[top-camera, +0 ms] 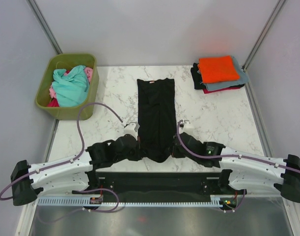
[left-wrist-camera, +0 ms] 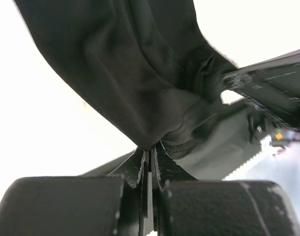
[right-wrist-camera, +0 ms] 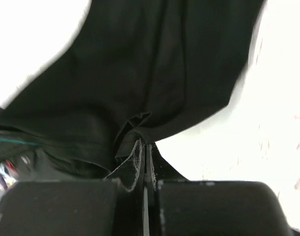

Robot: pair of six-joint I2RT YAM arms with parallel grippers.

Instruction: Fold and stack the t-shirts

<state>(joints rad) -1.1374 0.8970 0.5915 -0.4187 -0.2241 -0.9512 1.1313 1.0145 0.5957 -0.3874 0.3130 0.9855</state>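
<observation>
A black t-shirt (top-camera: 156,113) lies as a long narrow strip down the middle of the marble table (top-camera: 115,98). Its near end is lifted. My left gripper (top-camera: 139,147) is shut on the near left corner of this black t-shirt (left-wrist-camera: 140,83); the pinch point shows in the left wrist view (left-wrist-camera: 150,147). My right gripper (top-camera: 175,146) is shut on the near right corner of the same black t-shirt (right-wrist-camera: 154,73); the pinch shows in the right wrist view (right-wrist-camera: 145,143). Folded t-shirts are stacked at the back right, an orange one (top-camera: 217,69) on top.
An olive-green tub (top-camera: 44,101) at the back left holds crumpled shirts, a teal one (top-camera: 71,86) uppermost with pink and red beside it. Grey-blue, magenta and black layers (top-camera: 223,86) lie under the orange shirt. Purple cables run along both arms.
</observation>
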